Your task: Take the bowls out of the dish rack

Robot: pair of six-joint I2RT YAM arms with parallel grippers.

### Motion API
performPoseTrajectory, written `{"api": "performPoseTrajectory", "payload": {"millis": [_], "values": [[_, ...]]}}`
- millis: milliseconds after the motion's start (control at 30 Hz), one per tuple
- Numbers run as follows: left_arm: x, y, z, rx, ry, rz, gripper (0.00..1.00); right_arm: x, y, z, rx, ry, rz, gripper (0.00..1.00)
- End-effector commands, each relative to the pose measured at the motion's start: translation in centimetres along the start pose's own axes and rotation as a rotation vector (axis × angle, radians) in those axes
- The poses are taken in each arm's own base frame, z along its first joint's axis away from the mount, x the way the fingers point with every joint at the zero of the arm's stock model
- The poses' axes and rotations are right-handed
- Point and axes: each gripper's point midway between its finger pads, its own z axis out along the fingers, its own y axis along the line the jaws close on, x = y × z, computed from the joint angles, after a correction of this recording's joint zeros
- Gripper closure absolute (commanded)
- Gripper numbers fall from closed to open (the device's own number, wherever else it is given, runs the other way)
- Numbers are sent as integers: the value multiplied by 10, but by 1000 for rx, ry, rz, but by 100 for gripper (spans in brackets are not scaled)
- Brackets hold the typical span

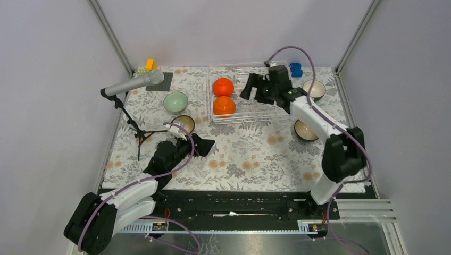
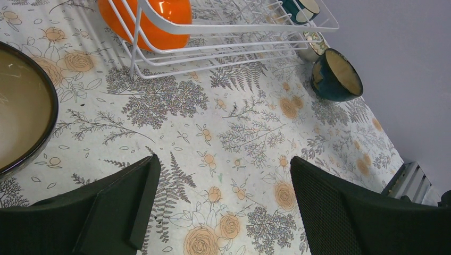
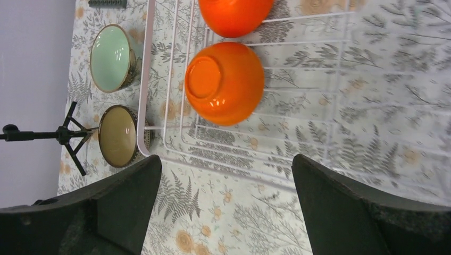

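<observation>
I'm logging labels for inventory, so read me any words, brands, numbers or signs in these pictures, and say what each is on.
No text can be read in any view.
The bowls, rack, microphone and blue block show no lettering.
The tablecloth bears only a flower print.

I see open room in the right half of the rack (image 1: 250,112); two orange bowls (image 1: 223,86) crowd its left.
</observation>
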Motion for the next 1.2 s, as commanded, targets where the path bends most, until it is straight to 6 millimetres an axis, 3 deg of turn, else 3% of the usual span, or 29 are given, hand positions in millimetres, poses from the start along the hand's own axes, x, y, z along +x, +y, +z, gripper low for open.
{"api": "performPoseTrajectory", "payload": {"millis": [0, 233, 533, 900, 1167], "values": [[-25, -19, 2, 68, -72, 20, 3, -5, 15, 32, 21, 37, -29, 0], [-26, -19, 1, 67, -76, 21, 3, 8, 18, 85, 47, 109, -1, 0], [-24, -20, 2, 72, -66, 16, 3, 32, 11, 132, 34, 198, 44, 0], [-24, -22, 2, 82, -66, 12, 3, 46, 11, 163, -19, 255, 51, 0], [-26, -21, 2, 71, -68, 21, 2, 65, 6, 177, -83, 307, 165, 0]]}}
